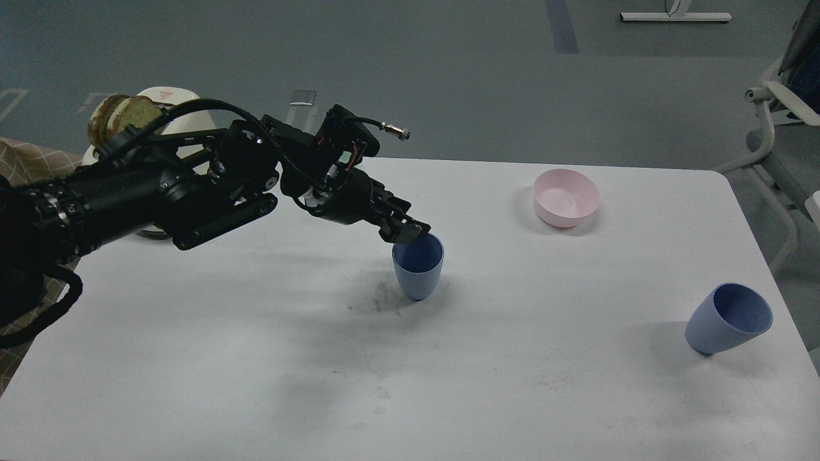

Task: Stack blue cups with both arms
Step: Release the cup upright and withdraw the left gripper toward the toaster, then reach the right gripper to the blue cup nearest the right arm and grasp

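One blue cup stands upright near the middle of the white table. My left gripper reaches in from the left and sits at the cup's far-left rim, its fingers opening. The second blue cup stands alone near the table's right edge and leans to the right in this view. The right arm is out of view.
A pink bowl sits at the back right of the table. A white toaster with bread slices stands at the back left, behind my arm. A dark smudge marks the table left of the upright cup. A chair stands off the right side.
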Tool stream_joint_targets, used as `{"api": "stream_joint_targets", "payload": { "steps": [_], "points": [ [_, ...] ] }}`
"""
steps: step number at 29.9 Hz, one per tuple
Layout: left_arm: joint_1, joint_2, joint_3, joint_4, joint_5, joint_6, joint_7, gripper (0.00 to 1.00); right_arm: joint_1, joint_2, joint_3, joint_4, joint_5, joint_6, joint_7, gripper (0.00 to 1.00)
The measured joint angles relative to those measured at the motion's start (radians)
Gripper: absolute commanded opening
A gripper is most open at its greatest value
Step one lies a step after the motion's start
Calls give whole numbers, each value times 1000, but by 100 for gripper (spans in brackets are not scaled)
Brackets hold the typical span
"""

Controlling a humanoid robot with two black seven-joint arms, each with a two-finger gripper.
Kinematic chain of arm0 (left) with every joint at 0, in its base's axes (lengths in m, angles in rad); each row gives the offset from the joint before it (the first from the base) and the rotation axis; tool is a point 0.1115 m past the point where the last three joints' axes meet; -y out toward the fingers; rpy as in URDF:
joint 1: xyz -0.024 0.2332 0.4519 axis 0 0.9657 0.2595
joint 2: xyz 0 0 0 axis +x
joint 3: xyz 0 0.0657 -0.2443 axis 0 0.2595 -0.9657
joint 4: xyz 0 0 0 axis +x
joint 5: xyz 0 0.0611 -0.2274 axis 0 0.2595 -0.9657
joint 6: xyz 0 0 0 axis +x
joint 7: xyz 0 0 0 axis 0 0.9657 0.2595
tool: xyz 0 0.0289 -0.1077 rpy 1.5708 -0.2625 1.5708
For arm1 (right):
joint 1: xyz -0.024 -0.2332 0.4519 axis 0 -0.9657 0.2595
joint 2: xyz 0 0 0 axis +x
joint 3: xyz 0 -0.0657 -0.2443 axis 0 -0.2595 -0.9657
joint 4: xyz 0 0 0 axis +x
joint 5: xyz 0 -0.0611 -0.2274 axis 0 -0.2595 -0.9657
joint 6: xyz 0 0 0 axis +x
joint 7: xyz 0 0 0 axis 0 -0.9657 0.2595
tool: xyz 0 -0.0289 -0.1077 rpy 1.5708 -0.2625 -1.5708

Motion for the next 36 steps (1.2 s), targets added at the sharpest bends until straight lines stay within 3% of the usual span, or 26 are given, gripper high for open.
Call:
{"api": "stream_joint_targets", "payload": {
  "steps": [5,8,13,19,21,29,36],
  "points": [
    [-4,38,-77,58,-317,13,0,95,-44,-45,-7,94,-27,0,0,100],
    [17,85,-196,71,-536,23,0,97,-55,-81,-6,150,-91,0,0,100],
    [118,169,-412,74,-868,25,0,97,-59,-120,-4,200,-233,0,1,100],
    [274,258,-579,90,-1071,15,0,97,-87,-157,-8,284,-502,0,13,100],
    [340,274,-619,93,-1115,16,0,97,-123,-173,-16,327,-642,0,44,100],
    [458,302,-681,91,-1212,44,0,97,-349,-246,-49,457,-1162,0,265,100],
    [462,314,-683,81,-1236,43,0,97,-524,-329,-52,539,-1300,0,293,100]
  ]
}}
